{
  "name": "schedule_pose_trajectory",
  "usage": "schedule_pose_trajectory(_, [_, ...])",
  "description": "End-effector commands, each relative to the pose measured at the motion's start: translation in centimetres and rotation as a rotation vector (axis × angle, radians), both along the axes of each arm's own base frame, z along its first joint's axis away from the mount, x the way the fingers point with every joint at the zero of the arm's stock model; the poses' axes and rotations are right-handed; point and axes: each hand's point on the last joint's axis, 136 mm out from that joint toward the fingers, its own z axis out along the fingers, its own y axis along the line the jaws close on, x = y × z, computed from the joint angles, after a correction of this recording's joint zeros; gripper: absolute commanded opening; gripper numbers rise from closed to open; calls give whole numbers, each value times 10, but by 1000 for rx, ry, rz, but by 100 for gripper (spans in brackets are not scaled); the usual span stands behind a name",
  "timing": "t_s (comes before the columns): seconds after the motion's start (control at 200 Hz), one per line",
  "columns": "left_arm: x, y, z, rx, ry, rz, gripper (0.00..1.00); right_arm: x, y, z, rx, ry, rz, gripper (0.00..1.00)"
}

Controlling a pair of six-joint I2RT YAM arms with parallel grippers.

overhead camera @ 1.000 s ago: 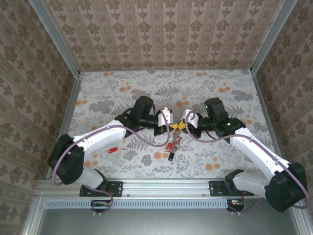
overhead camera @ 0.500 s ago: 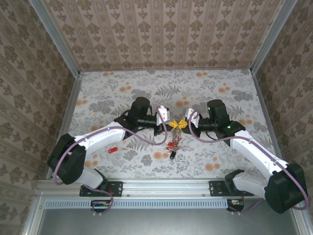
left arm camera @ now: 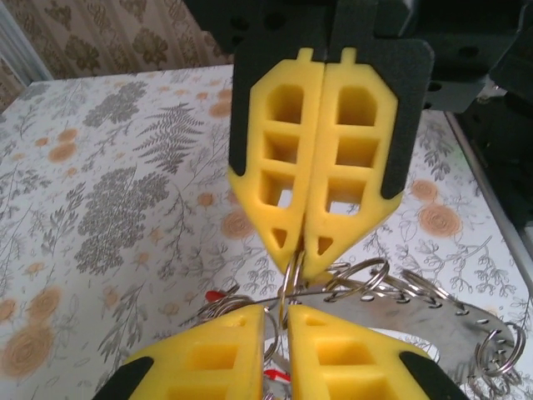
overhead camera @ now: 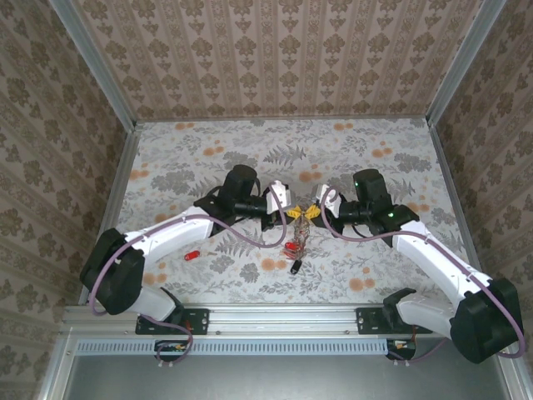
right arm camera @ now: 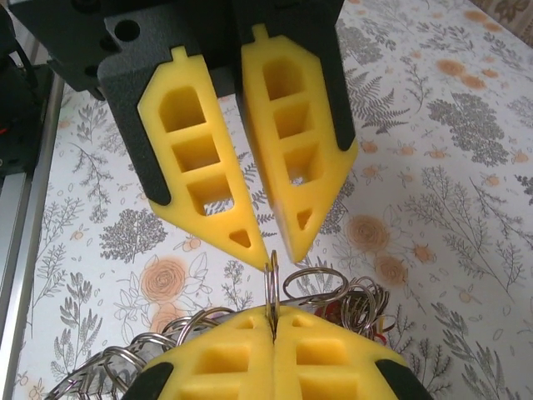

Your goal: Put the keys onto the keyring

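Keys [overhead camera: 291, 248] on keyring [left arm camera: 433, 312], right claw [right arm camera: 273, 320] pinching small ring [right arm camera: 271, 287]

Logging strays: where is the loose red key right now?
Top view: the loose red key lies on the table at the left, beside the left arm, its white link, apart from the bunch.

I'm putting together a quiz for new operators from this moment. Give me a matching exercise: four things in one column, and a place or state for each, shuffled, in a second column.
Things
1. left gripper
2. right gripper
3. lone red key
4. keyring

Places and states
A. lying on the table, beside the left arm
B. shut on a small wire ring
C. flat grey metal, close by the two grippers
D. jaws slightly apart around that ring

Pairs: 1-D; 2-B; 3-A; 4-C
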Motion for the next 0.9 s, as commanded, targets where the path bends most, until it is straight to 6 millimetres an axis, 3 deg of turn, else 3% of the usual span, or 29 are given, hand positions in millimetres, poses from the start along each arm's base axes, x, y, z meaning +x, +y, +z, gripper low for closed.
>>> schedule_pose_trajectory(0.0, [0, 0, 12, 29, -67, -8, 16, -2, 2, 25, 1, -74, 20, 0])
schedule_pose_trajectory(0.805, [-1, -15, 9, 67, -71, -54, 20, -4, 12, 32, 22, -98, 47, 0])
schedule_pose_trajectory(0.895, [-1, -16, 10, 60, -70, -61, 13, -4, 12, 32, 28, -95, 47, 0])
